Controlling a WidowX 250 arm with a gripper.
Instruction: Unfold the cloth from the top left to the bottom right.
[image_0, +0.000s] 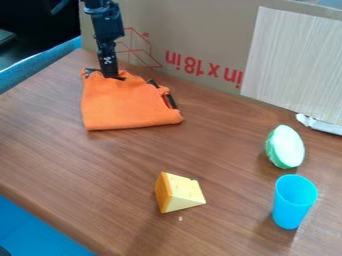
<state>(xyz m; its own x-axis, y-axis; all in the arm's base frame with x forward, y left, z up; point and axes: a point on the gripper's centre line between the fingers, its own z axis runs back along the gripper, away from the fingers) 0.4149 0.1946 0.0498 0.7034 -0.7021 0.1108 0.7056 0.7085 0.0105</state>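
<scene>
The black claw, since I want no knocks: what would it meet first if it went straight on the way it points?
The orange cloth, near its far edge. The claw points down at it and may already touch it; the slanted view leaves any gap unclear.

Here's orange cloth (123, 107) at ten o'clock; yellow-and-orange wedge (179, 194) at six; bright blue cup (291, 207) at four; brown, wood-grained tabletop (220, 150)!

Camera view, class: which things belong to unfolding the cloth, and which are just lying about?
Part of the job:
- orange cloth
- black gripper, at the cloth's upper edge

Just lying about:
- cheese wedge
- blue cup
- green-and-white rounded piece
- cardboard behind
</scene>
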